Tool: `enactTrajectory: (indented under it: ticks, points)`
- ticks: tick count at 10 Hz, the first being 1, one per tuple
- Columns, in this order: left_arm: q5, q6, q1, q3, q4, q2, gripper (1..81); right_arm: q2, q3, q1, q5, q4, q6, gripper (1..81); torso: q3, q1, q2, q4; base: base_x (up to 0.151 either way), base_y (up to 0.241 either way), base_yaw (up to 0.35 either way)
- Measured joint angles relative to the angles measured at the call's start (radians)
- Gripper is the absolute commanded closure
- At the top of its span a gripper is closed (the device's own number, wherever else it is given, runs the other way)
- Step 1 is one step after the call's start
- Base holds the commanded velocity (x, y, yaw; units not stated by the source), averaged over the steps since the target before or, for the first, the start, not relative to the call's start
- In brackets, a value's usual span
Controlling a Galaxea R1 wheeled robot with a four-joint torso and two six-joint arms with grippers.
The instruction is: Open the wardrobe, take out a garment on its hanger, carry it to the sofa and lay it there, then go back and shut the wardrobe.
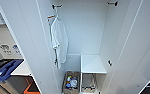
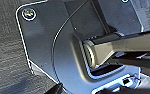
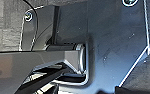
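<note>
Wardrobe (image 1: 91,30) doors run past the edges; basket (image 1: 71,83) contents too blurred.

We are seeing one wardrobe (image 1: 131,37) with two open doors, one white garment (image 1: 59,40), two black pegs, two floor baskets.

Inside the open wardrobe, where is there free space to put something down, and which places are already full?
The white shelf, between the back wall and the right side panel, is bare. The upper space right of the hanging white shirt is open for a hand. Below, the basket is crowded with small items; the wire bin under the shelf is unclear.
</note>
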Motion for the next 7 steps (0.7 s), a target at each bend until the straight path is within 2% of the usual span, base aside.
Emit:
enactTrajectory:
  ticks: [3,4,5,6,7]
  points:
    - [0.002,-0.015,0.042,0.000,-0.099,-0.030,1.0,0.000,0.000,0.000,0.006,0.000,0.000,1.0,0.000,0.000,0.000,0.000,0.000,0.000,0.000]
    - [0.019,0.006,0.053,-0.002,-0.134,-0.033,1.0,0.000,0.000,0.000,0.009,0.000,0.000,1.0,0.000,0.000,0.000,0.000,0.000,0.000,0.000]
    - [0.036,0.066,0.048,-0.004,-0.163,-0.029,1.0,0.000,0.000,0.000,0.009,0.000,0.000,1.0,0.000,0.000,0.000,0.000,0.000,0.000,0.000]
    - [0.059,0.177,0.037,-0.003,-0.223,-0.017,1.0,0.000,0.000,0.000,0.009,0.000,0.000,1.0,0.000,0.000,0.000,0.000,0.000,0.000,0.000]
    - [0.090,0.329,0.031,0.000,-0.326,-0.004,1.0,0.000,0.000,0.001,0.006,0.000,0.000,1.0,0.000,0.000,0.000,0.000,0.000,0.000,0.000]
